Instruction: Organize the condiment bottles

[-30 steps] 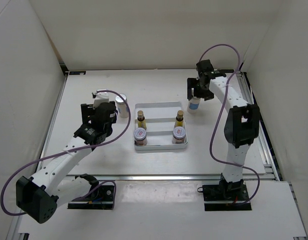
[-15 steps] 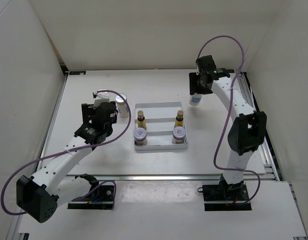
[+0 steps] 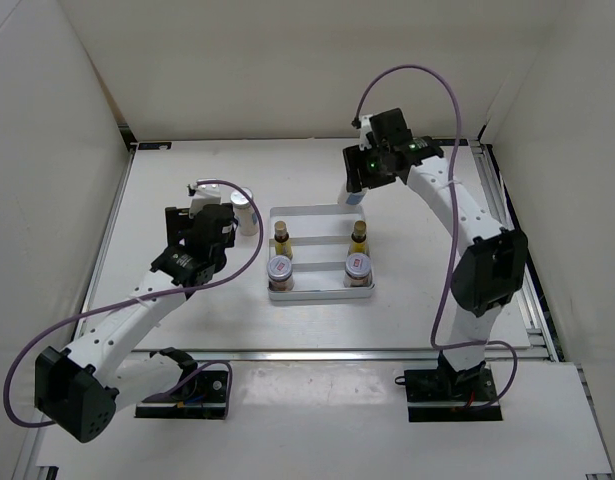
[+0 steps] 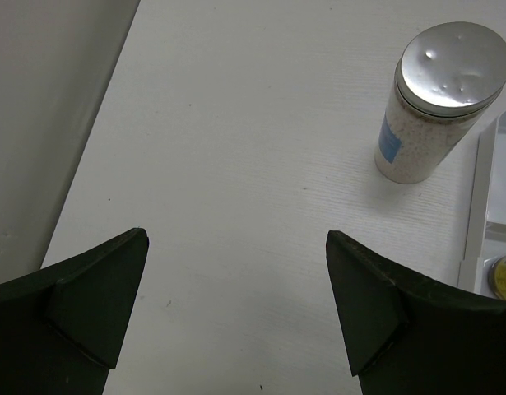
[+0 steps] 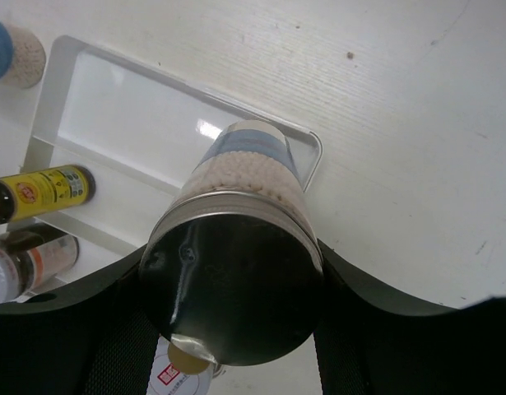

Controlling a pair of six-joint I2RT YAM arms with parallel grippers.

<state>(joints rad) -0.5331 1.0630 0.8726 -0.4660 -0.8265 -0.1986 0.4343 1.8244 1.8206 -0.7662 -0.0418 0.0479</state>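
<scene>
My right gripper [image 3: 359, 180] is shut on a white silver-lidded shaker [image 5: 236, 271] and holds it in the air over the far right corner of the white tray [image 3: 312, 213]. In the tray stand two slim yellow bottles [image 3: 282, 237] [image 3: 358, 236] and two squat red-topped jars [image 3: 279, 267] [image 3: 358, 265]. The second shaker [image 3: 245, 211] stands on the table left of the tray; it also shows in the left wrist view [image 4: 438, 103]. My left gripper [image 4: 236, 309] is open and empty, left of that shaker.
The tray's far row [image 5: 154, 123] holds nothing. White walls enclose the table on the left, back and right. A purple cable loops from each arm.
My right gripper has lifted the shaker off the table at the far right and carried it left to above the tray's far right corner. The left arm has barely moved.
</scene>
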